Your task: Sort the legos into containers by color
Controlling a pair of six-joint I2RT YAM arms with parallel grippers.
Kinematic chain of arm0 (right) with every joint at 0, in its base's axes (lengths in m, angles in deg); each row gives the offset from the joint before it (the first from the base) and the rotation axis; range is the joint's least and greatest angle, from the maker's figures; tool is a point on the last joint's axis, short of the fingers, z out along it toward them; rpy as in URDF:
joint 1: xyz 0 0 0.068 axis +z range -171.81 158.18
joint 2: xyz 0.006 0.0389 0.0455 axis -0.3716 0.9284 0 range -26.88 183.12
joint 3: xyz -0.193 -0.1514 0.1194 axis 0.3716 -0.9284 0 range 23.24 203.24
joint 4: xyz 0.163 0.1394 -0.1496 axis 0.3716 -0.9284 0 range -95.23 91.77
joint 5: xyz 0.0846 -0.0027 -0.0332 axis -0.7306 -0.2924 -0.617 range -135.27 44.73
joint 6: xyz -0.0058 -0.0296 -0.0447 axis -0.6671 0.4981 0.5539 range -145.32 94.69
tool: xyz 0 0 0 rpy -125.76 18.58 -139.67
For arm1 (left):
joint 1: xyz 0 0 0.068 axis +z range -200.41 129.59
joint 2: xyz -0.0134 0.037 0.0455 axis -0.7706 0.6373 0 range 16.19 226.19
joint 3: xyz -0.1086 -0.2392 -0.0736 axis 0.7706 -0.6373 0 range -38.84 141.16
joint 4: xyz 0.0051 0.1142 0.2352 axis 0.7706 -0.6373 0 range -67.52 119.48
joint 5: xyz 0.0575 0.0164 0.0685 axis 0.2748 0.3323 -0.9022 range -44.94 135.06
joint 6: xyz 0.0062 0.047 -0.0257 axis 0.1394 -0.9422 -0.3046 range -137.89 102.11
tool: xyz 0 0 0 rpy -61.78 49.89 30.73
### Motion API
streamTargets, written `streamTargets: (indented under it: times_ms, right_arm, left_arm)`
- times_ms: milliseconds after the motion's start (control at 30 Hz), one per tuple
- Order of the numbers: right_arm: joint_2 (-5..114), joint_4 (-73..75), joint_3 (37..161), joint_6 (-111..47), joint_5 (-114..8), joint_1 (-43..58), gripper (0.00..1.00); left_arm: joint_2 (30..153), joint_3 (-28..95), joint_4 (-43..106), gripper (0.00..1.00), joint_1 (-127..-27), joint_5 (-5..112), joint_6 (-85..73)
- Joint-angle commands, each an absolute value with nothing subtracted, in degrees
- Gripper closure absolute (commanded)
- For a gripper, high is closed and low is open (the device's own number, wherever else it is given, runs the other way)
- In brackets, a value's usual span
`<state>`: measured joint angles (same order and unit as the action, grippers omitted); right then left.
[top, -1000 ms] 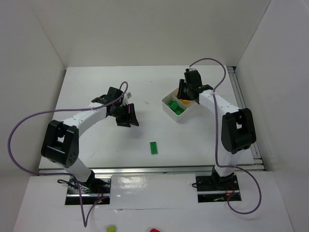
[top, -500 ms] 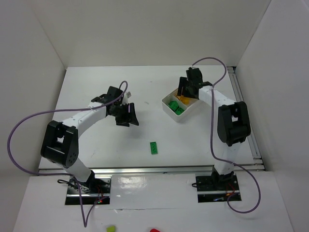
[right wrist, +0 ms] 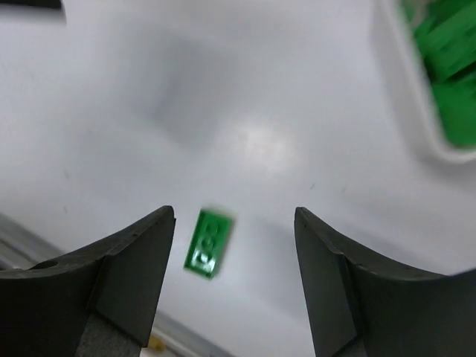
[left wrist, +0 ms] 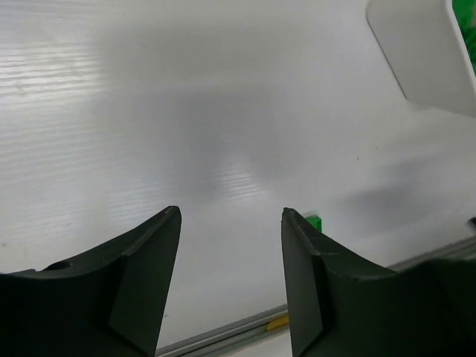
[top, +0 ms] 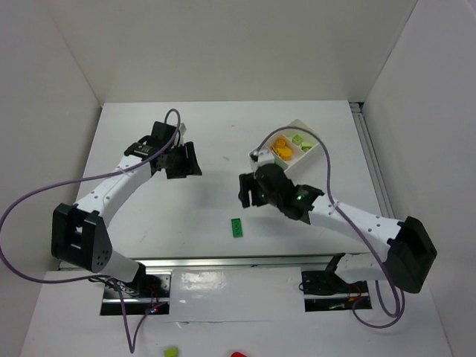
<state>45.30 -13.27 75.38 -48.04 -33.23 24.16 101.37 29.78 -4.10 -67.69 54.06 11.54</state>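
One green lego (top: 236,227) lies flat on the white table near the front edge. My right gripper (top: 249,191) hovers open just behind it. In the right wrist view the lego (right wrist: 208,242) shows on the table between the empty fingers (right wrist: 137,256), nearer the left one, untouched by either. The white container tray (top: 303,124) stands at the back right, holding yellow-orange legos (top: 282,145) and pale green ones (top: 301,140); green bricks (right wrist: 446,67) fill its near compartment. My left gripper (top: 184,160) hangs open and empty at the left middle.
In the left wrist view the tray's corner (left wrist: 420,52) shows at the top right, and the green lego (left wrist: 314,221) peeks from behind the right finger. A metal rail (top: 245,260) runs along the table's front edge. White walls enclose three sides.
My right arm has swung from over the tray down to the table's middle front, above the lone green lego, and its jaws have opened. The left gripper has drawn back and leftwards.
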Motion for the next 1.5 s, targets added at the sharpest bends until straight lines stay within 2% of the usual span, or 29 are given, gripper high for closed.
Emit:
streamTargets:
  times_ms: [0,200,333,433,567,700,733,833,967,1167,1233,1467]
  right_arm:
    - [47.11,-12.29,70.01,-56.06,-29.45,28.97,0.26]
    - [57.55,-10.97,71.84,-61.0,-25.41,40.22,0.12]
    - [63.28,-11.49,73.86,-61.53,-23.47,43.13,0.11]
    - [66.45,-13.77,76.05,-63.8,-21.02,43.14,0.17]
    - [69.18,-15.28,77.38,-64.69,-19.25,43.14,0.3]
    - [71.28,-12.91,77.38,-63.55,-19.87,43.14,0.54]
    - [71.29,-12.9,77.38,-63.03,-19.87,43.14,0.67]
    - [71.12,-12.9,79.84,-61.36,-19.87,43.14,0.85]
    - [68.05,-16.14,86.59,-55.83,-17.76,41.21,0.9]
    - [63.03,-16.07,92.94,-48.09,-22.58,26.9,0.9]
    - [63.03,-14.66,94.25,-47.03,-25.13,20.5,0.9]
    - [67.68,-15.8,98.13,-45.35,-28.92,9.75,0.9]
  left_arm:
    - [96.97,30.24,-6.2,0.34,-66.05,44.72,16.64]
    - [91.69,27.17,-6.2,0.34,-62.8,43.39,18.06]
    - [91.68,26.63,-5.68,0.34,-61.75,44.7,17.53]
    - [91.68,26.11,-5.67,0.34,-61.13,45.85,17.0]
    - [91.68,25.59,-5.67,0.34,-60.61,46.38,17.0]
    - [91.68,25.58,-5.67,0.34,-60.61,46.99,16.47]
    - [91.68,25.58,-5.67,0.34,-60.61,46.99,16.47]
    - [91.68,25.05,-5.67,0.34,-60.08,46.99,15.95]
    - [91.68,25.05,-5.67,0.34,-59.55,46.99,15.42]
    - [91.07,25.58,-5.67,0.34,-58.41,48.92,13.49]
    - [91.07,25.58,-5.67,0.34,-57.88,48.93,13.49]
    - [91.07,25.58,-5.67,0.34,-57.35,51.3,12.26]
